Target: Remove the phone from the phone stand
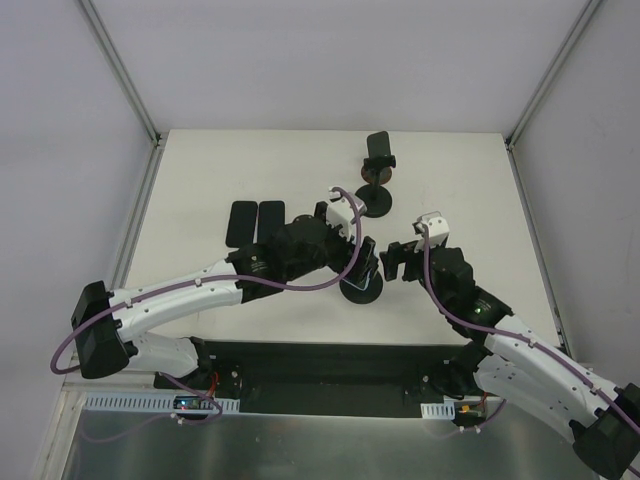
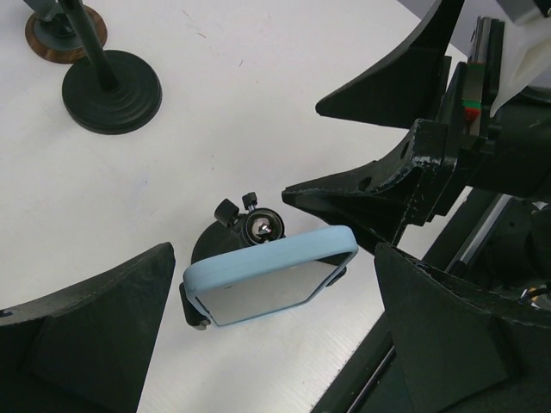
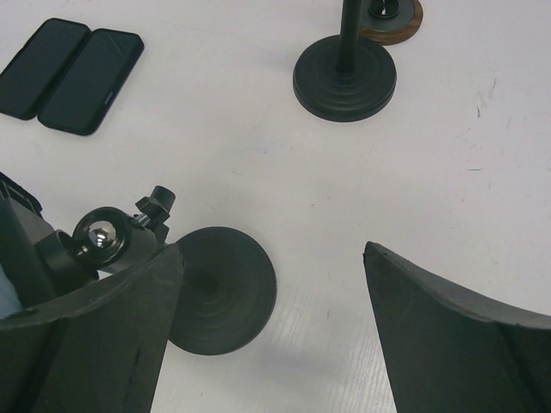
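Observation:
A phone in a light-blue case [image 2: 267, 274] sits clamped in a black phone stand with a round base [image 3: 219, 288] near the table's front middle [image 1: 360, 285]. My left gripper [image 2: 274, 258] is open, its fingers on either side of the phone without touching it. In the top view the left gripper [image 1: 355, 245] hovers over the stand. My right gripper [image 3: 275, 344] is open and empty just right of the stand, its left finger [image 3: 95, 344] close beside the stand's ball joint [image 3: 102, 234]. The right gripper also shows in the top view [image 1: 395, 262].
A second black stand [image 1: 377, 203] at the back holds a dark phone [image 1: 378, 147]; a brown-based stand [image 1: 377, 176] is just behind it. Two black phones [image 1: 255, 222] lie flat side by side left of centre. Walls enclose the table on three sides.

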Motion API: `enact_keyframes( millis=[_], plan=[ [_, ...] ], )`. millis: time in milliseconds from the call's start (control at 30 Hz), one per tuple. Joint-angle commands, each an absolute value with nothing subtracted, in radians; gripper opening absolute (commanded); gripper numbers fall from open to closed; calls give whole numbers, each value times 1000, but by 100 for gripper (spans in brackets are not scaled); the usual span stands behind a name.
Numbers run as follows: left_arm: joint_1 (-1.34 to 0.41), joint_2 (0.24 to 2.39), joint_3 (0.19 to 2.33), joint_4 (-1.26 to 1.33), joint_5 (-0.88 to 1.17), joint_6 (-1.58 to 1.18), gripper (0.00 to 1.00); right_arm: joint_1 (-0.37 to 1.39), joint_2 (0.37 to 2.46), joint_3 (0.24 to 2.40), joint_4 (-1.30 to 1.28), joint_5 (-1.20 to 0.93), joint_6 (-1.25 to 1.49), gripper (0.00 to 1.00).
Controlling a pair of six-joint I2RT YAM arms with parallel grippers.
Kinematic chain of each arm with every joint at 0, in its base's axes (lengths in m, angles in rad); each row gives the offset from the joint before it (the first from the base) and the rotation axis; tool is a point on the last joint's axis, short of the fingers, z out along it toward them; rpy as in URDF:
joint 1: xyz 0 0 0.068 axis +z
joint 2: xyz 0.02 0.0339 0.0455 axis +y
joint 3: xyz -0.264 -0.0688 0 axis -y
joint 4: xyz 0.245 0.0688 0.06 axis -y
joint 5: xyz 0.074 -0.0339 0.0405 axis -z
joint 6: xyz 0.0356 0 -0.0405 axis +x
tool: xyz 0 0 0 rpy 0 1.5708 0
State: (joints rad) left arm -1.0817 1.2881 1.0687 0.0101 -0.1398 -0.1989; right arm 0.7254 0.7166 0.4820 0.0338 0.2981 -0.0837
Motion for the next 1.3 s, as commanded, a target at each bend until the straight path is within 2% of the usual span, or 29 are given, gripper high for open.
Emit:
enact_keyframes(
  millis=[0,500,567,667,800,833,900,933,1000,1067,1200,1233,1267],
  plan=[
    [-1101,1290,1055,69,-207,-259,99,726,726,482,83,290,-71,88],
    [-1163,1404,1089,77,-457,-322,99,727,729,479,86,281,-67,88],
    [-1172,1408,1091,77,-485,-314,96,727,730,480,86,279,-66,88],
    [-1173,1408,1089,77,-488,-308,87,727,732,479,86,279,-66,88],
    [-1173,1391,1074,77,-480,-301,64,726,727,482,87,275,-69,88],
    [-1173,1385,1069,80,-476,-284,46,727,726,485,87,272,-71,89],
    [-1172,1361,1043,93,-463,-240,27,726,727,491,87,240,-75,93],
    [-1172,1352,1029,122,-450,-213,14,726,733,500,89,220,-80,97],
    [-1169,1321,994,149,-389,-152,9,726,744,511,98,136,-107,99],
    [-1160,1298,971,175,-330,-59,6,726,756,506,138,79,-123,96],
    [-1054,1188,858,241,-54,-23,4,726,750,486,192,-59,-136,96],
    [-978,1166,838,255,89,-32,4,724,750,483,196,-83,-150,96],
    [-948,1148,819,277,147,-40,4,724,752,479,207,-109,-155,96]
  ],
)
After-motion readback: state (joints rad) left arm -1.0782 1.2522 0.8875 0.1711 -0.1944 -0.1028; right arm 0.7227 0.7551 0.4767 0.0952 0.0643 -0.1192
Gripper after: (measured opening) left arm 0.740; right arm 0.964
